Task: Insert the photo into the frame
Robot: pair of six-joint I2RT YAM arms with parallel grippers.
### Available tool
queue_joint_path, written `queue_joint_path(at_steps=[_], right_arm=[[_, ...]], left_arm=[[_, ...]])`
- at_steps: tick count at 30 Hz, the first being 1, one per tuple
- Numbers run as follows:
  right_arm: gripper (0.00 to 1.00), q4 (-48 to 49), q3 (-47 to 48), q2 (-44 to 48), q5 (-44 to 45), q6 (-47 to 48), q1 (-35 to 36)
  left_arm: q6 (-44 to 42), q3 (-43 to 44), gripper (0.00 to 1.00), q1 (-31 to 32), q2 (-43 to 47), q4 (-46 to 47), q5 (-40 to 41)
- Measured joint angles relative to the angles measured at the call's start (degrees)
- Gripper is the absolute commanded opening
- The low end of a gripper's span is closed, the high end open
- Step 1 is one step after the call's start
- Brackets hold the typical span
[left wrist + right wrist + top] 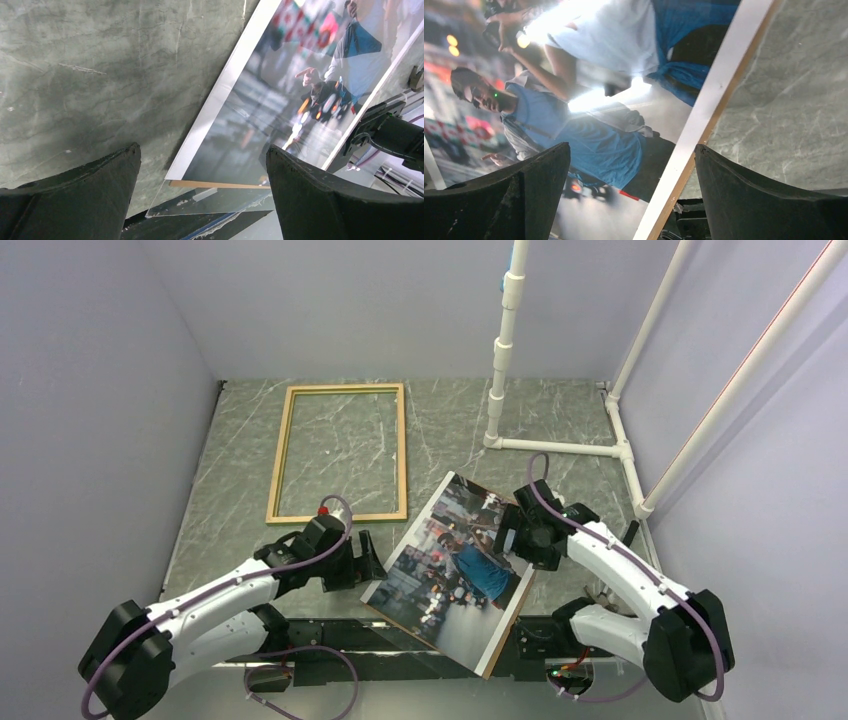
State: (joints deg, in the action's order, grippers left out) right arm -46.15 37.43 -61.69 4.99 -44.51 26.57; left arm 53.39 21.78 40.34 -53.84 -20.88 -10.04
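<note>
Top external view: photo (455, 565) face up, askew at worktop (450, 430) near edge; frame (280, 450) flat, wood side up, far left, well apart; left fingers (80, 200) wide, empty; right fingers (769, 200) wide, empty.

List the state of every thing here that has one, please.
photo, face up, askew on the backing board
backing board, under the photo
frame, lying flat, empty, wood face up
left end effector, open, beside the photo
right end effector, open, over the photo's edge
</note>
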Motion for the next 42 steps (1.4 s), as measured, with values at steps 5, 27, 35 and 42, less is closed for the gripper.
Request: queue_joint_path(at_steps=[5, 27, 35, 42], right_arm=[[0.95, -0.55, -1.11, 0.96, -1.55, -0.57, -3.32], [0.94, 3.98, -6.49, -3.23, -5.46, -0.79, -6.12], [0.94, 4.11, -6.51, -3.45, -6.14, -0.46, -6.62], [0.94, 4.17, -6.51, -3.45, -6.58, 0.00, -6.80]], left_arm=[[0.11, -0.17, 0.99, 0.26, -1.05, 1.49, -1.77], [-1.79, 1.20, 0.93, 3.76, -2.54, -3.28, -6.16], [-1.46, -0.96, 0.91, 4.00, 5.09, -4.42, -8.17], [-1.09, -0.96, 0.88, 4.00, 9.73, -4.44, -9.64]])
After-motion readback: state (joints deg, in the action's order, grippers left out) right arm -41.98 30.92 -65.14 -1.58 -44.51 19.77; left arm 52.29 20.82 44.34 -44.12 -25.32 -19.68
